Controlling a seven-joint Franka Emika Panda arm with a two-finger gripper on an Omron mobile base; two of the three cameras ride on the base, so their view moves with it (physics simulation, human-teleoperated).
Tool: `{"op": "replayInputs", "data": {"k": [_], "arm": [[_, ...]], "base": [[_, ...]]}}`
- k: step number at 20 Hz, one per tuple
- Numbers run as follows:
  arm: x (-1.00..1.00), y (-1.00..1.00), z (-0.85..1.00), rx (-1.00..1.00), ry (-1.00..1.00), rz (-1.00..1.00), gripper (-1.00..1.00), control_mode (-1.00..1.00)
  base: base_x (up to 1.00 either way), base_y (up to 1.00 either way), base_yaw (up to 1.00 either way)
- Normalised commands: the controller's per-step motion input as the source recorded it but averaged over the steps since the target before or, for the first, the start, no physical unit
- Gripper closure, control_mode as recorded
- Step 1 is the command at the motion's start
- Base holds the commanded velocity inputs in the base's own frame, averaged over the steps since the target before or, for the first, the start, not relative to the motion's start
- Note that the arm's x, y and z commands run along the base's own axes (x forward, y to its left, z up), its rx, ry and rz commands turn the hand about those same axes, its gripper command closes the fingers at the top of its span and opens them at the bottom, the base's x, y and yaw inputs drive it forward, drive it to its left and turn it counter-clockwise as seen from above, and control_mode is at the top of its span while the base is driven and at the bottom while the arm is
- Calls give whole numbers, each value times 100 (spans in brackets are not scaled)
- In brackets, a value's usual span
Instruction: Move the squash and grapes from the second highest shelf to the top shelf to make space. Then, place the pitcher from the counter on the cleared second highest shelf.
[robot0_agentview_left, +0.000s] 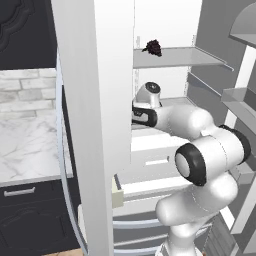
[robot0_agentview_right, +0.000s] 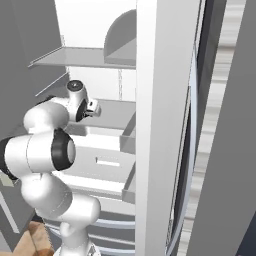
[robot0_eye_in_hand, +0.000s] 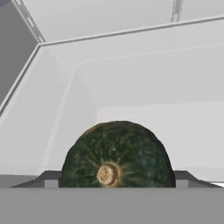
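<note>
Squash next, grapes already up

The grapes (robot0_agentview_left: 152, 47) sit on the top shelf (robot0_agentview_left: 180, 57). In the hand view the dark green squash (robot0_eye_in_hand: 117, 154) lies between the spread jaws of the end effector (robot0_eye_in_hand: 113, 186), on the second highest shelf (robot0_eye_in_hand: 144, 87). Judged step: grasping the squash. Next: close, then lift it clear

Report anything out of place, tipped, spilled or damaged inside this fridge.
Nothing stands out. The grapes sit upright on the top shelf, nothing spilled around them. The squash looks whole, stem end facing the hand camera, its skin unbroken.
</note>
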Motion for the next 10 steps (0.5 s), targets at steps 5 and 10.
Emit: {"op": "replayInputs", "data": {"k": [5, 10], "arm": [[-73, -47, 100, 0, -3, 0, 100, -100], [-54, -32, 100, 0, -11, 0, 100, -100]], "base": [[0, 0, 0], [0, 0, 0]]}}
